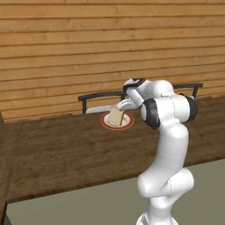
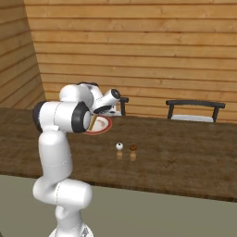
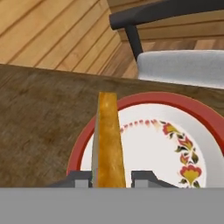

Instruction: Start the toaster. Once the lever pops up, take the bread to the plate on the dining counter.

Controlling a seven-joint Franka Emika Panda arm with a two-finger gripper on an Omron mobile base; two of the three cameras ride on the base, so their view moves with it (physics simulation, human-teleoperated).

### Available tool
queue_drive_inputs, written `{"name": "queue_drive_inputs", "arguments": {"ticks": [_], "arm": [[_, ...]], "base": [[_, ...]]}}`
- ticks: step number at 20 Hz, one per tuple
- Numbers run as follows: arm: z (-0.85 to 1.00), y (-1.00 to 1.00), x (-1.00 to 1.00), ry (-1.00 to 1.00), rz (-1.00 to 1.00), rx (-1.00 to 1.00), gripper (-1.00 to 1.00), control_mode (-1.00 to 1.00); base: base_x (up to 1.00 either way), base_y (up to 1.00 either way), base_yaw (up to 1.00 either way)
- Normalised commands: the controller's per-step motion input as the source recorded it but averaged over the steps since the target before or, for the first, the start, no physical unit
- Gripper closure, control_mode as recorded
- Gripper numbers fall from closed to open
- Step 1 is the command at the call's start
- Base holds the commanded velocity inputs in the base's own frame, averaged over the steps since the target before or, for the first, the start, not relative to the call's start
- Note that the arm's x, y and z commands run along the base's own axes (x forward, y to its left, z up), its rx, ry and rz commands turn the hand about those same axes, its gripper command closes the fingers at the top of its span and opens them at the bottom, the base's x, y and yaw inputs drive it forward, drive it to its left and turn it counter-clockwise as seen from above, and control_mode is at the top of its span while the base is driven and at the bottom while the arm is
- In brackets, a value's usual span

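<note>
The bread (image 3: 108, 140) stands on its edge between my fingertips, its browned crust facing the hand camera. My gripper (image 3: 111, 178) is shut on it, just over the left part of the plate (image 3: 144, 98), which has a red rim and a cream centre with a flower pattern. From the left base view the tan slice (image 1: 115, 117) leans upright on the plate (image 1: 105, 124), under the gripper (image 1: 118, 109). The plate (image 2: 105, 126) lies on the dining counter (image 2: 176, 157), near its far edge. The toaster and its lever are out of view.
Two dark chairs with grey seats (image 1: 101, 96) (image 1: 189, 85) stand behind the counter (image 1: 66, 149), in front of a wooden plank wall. A white shaker (image 2: 119, 146) and a brown shaker (image 2: 133, 148) stand on the counter to the right of the plate.
</note>
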Motion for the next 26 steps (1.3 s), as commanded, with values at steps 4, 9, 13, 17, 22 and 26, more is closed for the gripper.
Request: {"name": "queue_drive_inputs", "arguments": {"ticks": [4,9,13,17,22,26], "arm": [[-0.01,-0.16,0.00,0.00,0.03,-0.04,-1.00,-1.00],[0.01,-0.15,0.00,-0.01,0.04,-0.18,-1.00,-1.00],[0.01,-0.19,0.00,-0.03,0.06,-0.23,-1.00,-1.00],[0.05,-0.30,-0.17,-0.04,0.10,-0.21,-1.00,-1.00],[0.37,-0.08,-0.58,-0.10,0.06,-0.14,-1.00,-1.00],[0.44,0.28,-1.00,-0.08,-0.21,0.00,-1.00,-1.00]], "base": [[0.00,0.00,0.00],[0.00,0.00,0.00],[0.00,0.00,0.00],[0.00,0.00,0.00],[0.00,0.00,0.00],[0.00,0.00,0.00]]}}
